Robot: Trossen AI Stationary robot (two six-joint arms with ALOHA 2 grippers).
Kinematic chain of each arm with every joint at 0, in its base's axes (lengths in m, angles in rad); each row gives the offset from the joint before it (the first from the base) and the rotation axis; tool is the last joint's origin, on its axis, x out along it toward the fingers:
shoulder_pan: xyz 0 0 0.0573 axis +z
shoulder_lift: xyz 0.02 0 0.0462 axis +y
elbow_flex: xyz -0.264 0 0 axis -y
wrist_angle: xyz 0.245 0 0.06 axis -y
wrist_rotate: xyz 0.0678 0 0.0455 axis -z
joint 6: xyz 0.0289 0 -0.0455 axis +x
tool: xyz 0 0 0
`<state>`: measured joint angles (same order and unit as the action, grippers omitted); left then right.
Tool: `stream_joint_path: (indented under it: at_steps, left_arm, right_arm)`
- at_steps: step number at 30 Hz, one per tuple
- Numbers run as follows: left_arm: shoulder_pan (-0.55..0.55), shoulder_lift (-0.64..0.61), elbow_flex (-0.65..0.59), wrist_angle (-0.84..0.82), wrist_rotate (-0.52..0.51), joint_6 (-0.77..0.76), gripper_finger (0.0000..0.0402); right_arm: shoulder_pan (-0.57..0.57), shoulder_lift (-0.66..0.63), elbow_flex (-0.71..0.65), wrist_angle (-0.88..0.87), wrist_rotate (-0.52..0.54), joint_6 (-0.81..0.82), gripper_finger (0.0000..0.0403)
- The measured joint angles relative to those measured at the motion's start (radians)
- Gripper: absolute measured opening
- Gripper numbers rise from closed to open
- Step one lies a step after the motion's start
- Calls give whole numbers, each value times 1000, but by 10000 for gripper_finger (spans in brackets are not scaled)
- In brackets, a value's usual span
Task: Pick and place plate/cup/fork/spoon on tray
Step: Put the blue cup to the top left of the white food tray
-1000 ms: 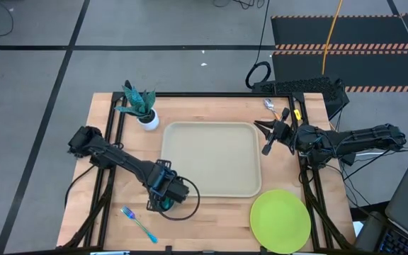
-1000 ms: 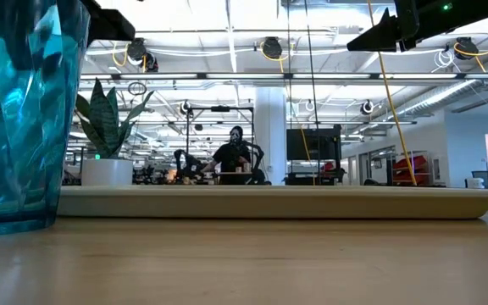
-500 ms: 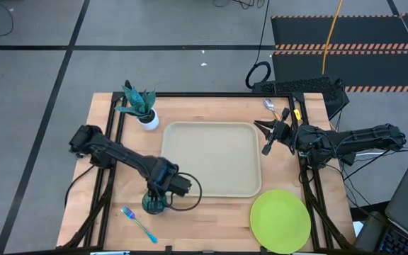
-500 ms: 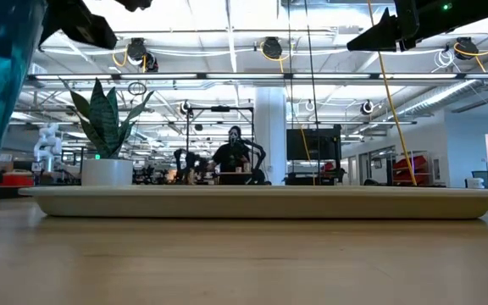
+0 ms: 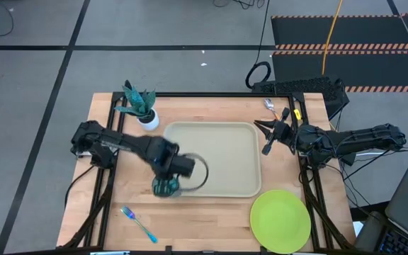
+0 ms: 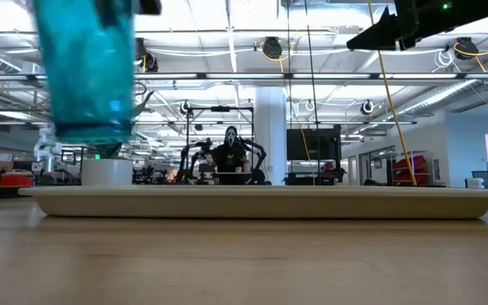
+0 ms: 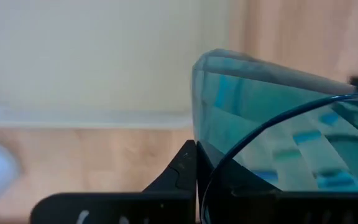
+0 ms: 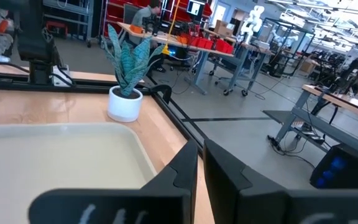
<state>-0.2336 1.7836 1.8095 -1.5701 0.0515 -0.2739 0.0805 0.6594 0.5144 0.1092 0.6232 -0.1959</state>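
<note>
The left tool (image 5: 166,185) is gripping the cup (image 5: 164,188), carrying it above the tray (image 5: 211,134) edge. The tray is holding nothing; plate (image 5: 280,219), fork (image 5: 139,222), spoon (image 5: 269,105) are waiting on the bench (image 5: 204,212).

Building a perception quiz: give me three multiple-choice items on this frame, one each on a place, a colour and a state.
1. Where does the fork lie?
A. on the bare table near its front-left corner
B. in the tray
C. on the plate

2. What colour is the plate?
A. orange
B. lime green
C. white

3. What state is the cup in?
A. standing in the tray
B. tipped over on the table
C. held off the table by the left gripper

Answers: 1 A, high view shows it on wood; 2 B, plainly green; 3 C, low view shows its base above the table.
</note>
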Motion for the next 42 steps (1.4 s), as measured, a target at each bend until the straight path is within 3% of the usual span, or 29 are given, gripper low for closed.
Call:
stream_joint_path:
  at_steps: [10,20,26,33,42]
  left_arm:
    - [361,1,0,-1,-11,237,7]
    - [671,35,0,-1,-14,347,7]
    - [743,116,0,3,-10,363,7]
    - [740,198,1,21,-30,404,10]
    - [744,199,1,54,-31,439,7]
  right_arm:
    - [0,0,0,23,0,-3,20]
    - [0,0,0,23,0,-20,20]
    - [0,0,0,22,0,-24,20]
    - [0,0,0,-14,0,1,20]
    - [0,0,0,-40,0,31,20]
